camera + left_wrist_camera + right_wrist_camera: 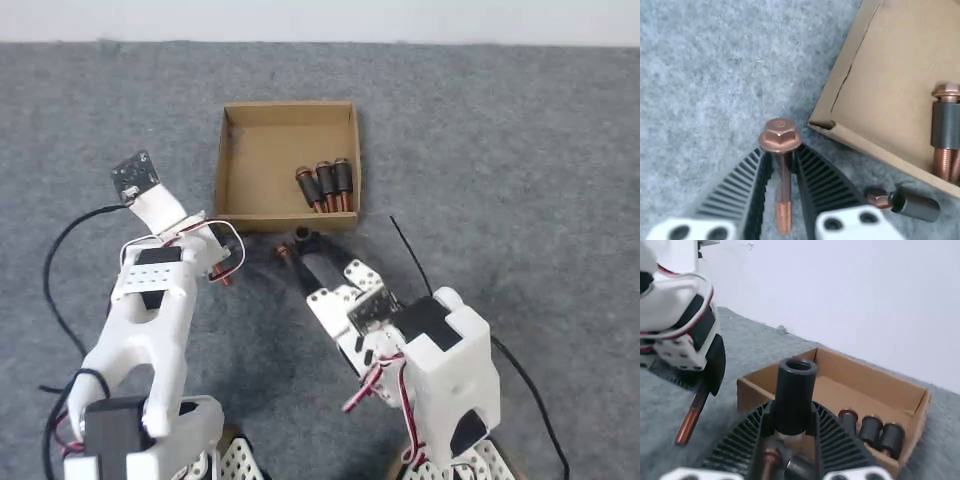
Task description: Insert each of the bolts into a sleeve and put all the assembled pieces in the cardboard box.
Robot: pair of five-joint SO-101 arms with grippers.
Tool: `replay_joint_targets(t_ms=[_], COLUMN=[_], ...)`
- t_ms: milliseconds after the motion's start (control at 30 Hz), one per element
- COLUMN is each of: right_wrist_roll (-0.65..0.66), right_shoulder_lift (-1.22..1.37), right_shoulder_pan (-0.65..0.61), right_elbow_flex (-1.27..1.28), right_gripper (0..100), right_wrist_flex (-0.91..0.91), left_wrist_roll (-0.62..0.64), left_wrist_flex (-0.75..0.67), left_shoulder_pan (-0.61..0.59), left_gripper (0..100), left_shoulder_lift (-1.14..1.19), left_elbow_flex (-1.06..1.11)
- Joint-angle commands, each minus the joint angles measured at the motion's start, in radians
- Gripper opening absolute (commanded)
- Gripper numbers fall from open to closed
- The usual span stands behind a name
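The bolt [780,137] is shiny copper, with a six-sided head and a thin stem with screw lines at its end. The sleeve [796,385] is a short black tube with an open top. The left claw [782,172] is almost closed and pinches the bolt's stem between its ribbed fingers [820,180]. The bolt's head pokes out past the tips. It hangs over the grey desk [500,150], just beside a corner of the box [270,140]. The right claw [791,417] is open only a little and grips the sleeve, which stands upright near the box's front wall. Three pieces [325,185], each a bolt in a sleeve, lie side by side in the box corner nearest the right arm. A loose bolt and an empty sleeve lie on the desk just outside the box, under the right claw.
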Motion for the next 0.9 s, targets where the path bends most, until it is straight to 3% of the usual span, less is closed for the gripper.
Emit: replay_joint_targets(t_ms=[0, 300, 567, 867], right_wrist_roll=[0.015, 0.008, 0.008, 0.014], right_shoulder_lift=[-0.056, -0.213, -0.165, -0.038], right_shoulder_pan=[-0.012, -0.005, -0.012, -0.012], right_elbow_flex=[0.06, 0.227, 0.215, 0.137], right_gripper=[0.7, 0.7, 0.7, 0.7], right_wrist_flex=[-0.038, -0.03, -0.022, -0.024], left_wrist_roll=[0.009, 0.009, 0.009, 0.011], left_wrist_flex=[-0.031, -0.031, -0.031, -0.028], left_shoulder_pan=[-0.006, -0.005, 0.002, -0.002], left_gripper=[1, 1, 1, 1], left_shoulder_lift=[-0.063, -0.063, -0.074, -0.075], left_elbow_flex=[-0.018, -0.018, -0.025, -0.177])
